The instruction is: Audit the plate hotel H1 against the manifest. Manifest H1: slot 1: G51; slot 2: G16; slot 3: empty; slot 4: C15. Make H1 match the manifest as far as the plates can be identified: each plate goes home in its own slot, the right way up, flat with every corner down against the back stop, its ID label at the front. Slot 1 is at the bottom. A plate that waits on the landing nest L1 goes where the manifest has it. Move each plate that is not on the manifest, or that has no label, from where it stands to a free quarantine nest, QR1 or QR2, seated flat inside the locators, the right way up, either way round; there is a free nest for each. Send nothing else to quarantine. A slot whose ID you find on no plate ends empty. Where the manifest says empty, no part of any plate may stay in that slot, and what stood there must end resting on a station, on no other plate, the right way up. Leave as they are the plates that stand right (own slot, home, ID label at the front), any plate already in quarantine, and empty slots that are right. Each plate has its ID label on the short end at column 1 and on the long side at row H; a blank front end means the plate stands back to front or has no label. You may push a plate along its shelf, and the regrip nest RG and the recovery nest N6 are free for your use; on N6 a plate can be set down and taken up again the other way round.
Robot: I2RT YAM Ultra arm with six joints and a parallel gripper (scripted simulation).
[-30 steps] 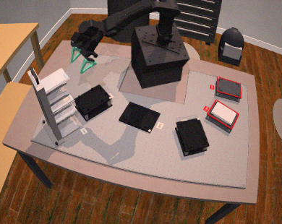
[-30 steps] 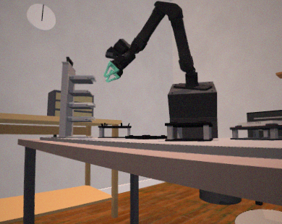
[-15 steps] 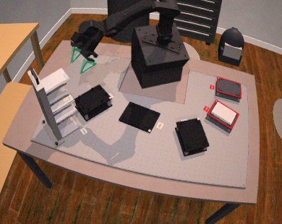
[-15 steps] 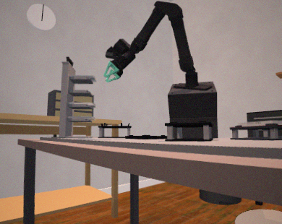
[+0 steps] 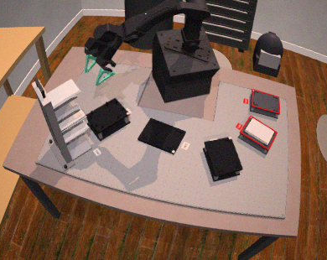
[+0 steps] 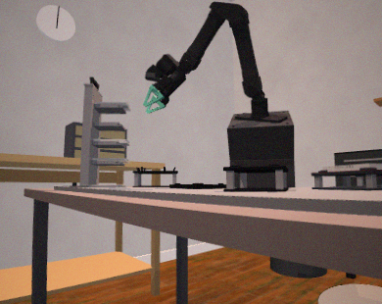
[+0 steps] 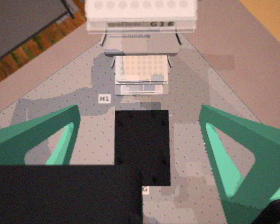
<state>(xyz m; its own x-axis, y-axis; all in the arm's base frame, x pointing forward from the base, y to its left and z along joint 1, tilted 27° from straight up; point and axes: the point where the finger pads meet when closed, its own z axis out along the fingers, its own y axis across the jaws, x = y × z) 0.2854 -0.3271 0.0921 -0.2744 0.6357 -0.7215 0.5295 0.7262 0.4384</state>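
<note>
The plate hotel H1 [image 5: 54, 122] [image 6: 88, 142] stands at the table's left end. A white plate [image 5: 64, 92] [image 6: 112, 106] [image 7: 142, 10] lies in its top slot, and the wrist view shows its front label reading G16 [image 7: 159, 23]. Below it, the wrist view shows a pale plate [image 7: 142, 67] on a lower shelf; I cannot read a label on it. My gripper [image 5: 99, 69] [image 6: 153, 102] [image 7: 139, 111] is open and empty. It hangs high in front of the hotel, facing it, above the black raised nest [image 5: 108, 118] [image 7: 142, 150].
A flat black nest [image 5: 162, 135] lies mid-table and another raised black nest [image 5: 222, 158] to its right. Two red-edged nests stand at the far right: one [image 5: 265, 101] looks dark, and the other holds a white plate [image 5: 259, 130]. The arm's base block [image 5: 184, 67] stands at the back.
</note>
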